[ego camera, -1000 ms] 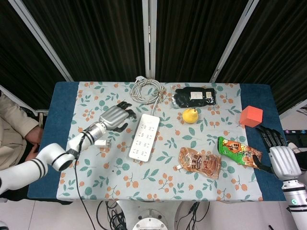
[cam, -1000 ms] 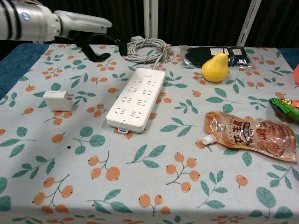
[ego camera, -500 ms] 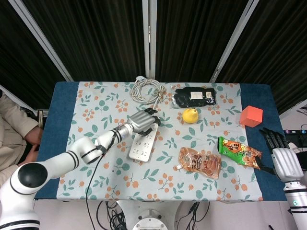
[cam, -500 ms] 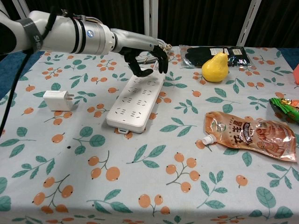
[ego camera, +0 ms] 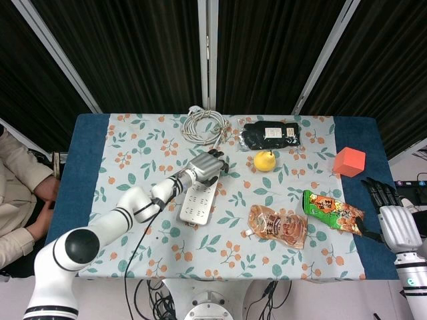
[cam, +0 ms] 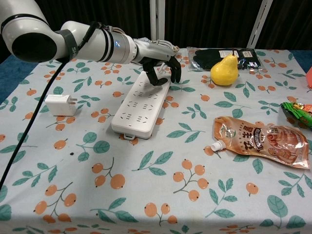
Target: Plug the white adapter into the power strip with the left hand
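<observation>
Under way, by the look of it. Adapter [cam: 60, 105] lying untouched on the counter [cam: 161, 195], left of the strip [cam: 141, 105] and apart from it, prongs toward the strip. Left hand [cam: 160, 62] hovering over the strip's far end, fingers curled downward, grasping nothing; contact with the strip unclear. Right hand [ego camera: 393, 220] resting at the right edge, released, fingers spread. Still to do: reaching the adapter, gripping it, seating it in a socket.
</observation>
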